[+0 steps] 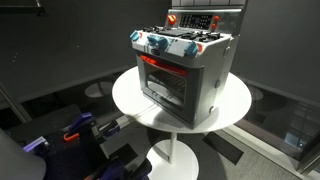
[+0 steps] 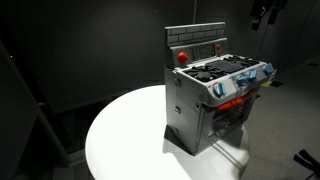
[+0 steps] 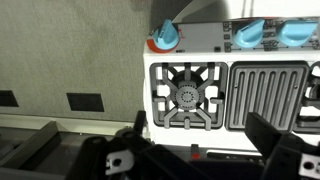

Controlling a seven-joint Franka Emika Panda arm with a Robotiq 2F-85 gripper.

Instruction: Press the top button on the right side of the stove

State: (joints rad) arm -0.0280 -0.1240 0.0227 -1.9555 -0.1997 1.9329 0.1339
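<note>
The silver-grey toy stove (image 1: 190, 65) stands on a round white table (image 1: 130, 95), and it shows in both exterior views (image 2: 200, 105). Its oven door has a red handle, and blue-white knobs (image 1: 175, 44) run along the front edge. A red button (image 2: 183, 57) sits on the upright back panel. In the wrist view my gripper (image 3: 200, 135) hangs open and empty above the stove top, over the burner (image 3: 185, 97) and the grill plate (image 3: 265, 95). The red button (image 3: 193, 152) lies between the fingers. In an exterior view the gripper (image 2: 265, 12) is above the stove's far side.
The table (image 2: 120, 140) has bare white surface beside the stove. Dark curtains surround the scene. Purple and blue items (image 1: 75, 130) lie low beside the table. A pedestal base (image 1: 175, 155) carries the table.
</note>
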